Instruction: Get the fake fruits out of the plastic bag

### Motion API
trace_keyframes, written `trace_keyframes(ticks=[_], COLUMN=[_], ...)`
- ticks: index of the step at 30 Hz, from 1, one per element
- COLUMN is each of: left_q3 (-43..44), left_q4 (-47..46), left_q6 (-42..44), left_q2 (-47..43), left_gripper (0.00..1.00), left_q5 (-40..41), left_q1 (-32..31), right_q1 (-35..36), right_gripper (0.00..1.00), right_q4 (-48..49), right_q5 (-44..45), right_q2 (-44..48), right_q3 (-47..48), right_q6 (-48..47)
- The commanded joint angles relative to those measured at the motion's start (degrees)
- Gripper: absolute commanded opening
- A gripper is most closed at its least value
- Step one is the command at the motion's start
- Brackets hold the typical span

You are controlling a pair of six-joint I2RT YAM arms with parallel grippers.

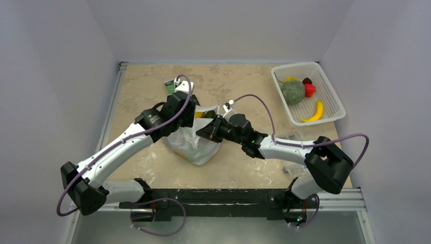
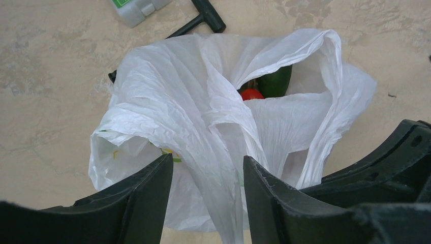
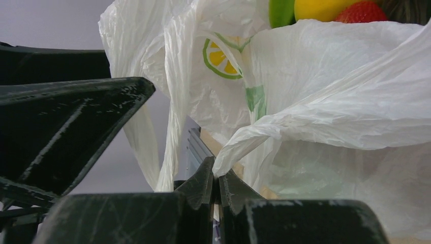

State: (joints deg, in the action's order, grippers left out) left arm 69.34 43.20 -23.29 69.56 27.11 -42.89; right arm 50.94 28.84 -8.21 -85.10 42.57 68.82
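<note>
- My right gripper [image 3: 216,175]: jaws closed tight, pinching a fold of the plastic bag [image 3: 330,101] between the tips.
- My left gripper [image 2: 208,165]: jaws partway apart, straddling a raised ridge of the bag's film near one loop handle. I cannot tell whether the pads touch the film.
- Plastic bag, white and crinkly, with a printed lemon slice [image 3: 222,57]: it stands on the table [image 1: 244,168] near the middle, between my two grippers, mouth gaping upward.
- Inside the bag, seen from the left wrist: a red fruit [image 2: 251,94] touching a dark green fruit [image 2: 277,81], deep in the opening.
- At the bag's mouth, seen from the right wrist: a green fruit [image 3: 281,10], a yellow fruit [image 3: 320,7] and a strawberry [image 3: 362,12], side by side.
- White basket [image 1: 329,94], far right corner, well apart from the bag: holds a round green fruit [image 1: 293,92], a red fruit [image 1: 309,90] and a banana [image 1: 315,113].
- Black T-handled tool [image 2: 206,15] and a white-and-green box [image 2: 134,7]: on the table just beyond the bag.
</note>
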Motion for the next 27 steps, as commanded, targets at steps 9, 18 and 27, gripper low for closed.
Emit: trace_keyframes(ticks=[9, 18, 27], left_q3=[-0.49, -11.32, -8.21], left_q4=[-5.41, -20.69, -16.05], left_q6=[-2.51, -1.62, -4.87], left_q2=[-3.59, -26.26, -25.28], left_gripper=[0.01, 0.0, 0.0], left_q5=[-3.44, -0.84, -0.31], left_q1=[1.14, 14.04, 20.75], right_q1=[-1.89, -1.63, -14.27], right_gripper=[0.0, 0.0, 0.0], right_q4=[-3.83, -17.57, -26.15], right_q5=[2.27, -0.88, -2.07], right_q2=[3.2, 8.11, 13.94], right_q3=[3.36, 6.84, 16.93], right_q6=[-6.06, -28.23, -32.5])
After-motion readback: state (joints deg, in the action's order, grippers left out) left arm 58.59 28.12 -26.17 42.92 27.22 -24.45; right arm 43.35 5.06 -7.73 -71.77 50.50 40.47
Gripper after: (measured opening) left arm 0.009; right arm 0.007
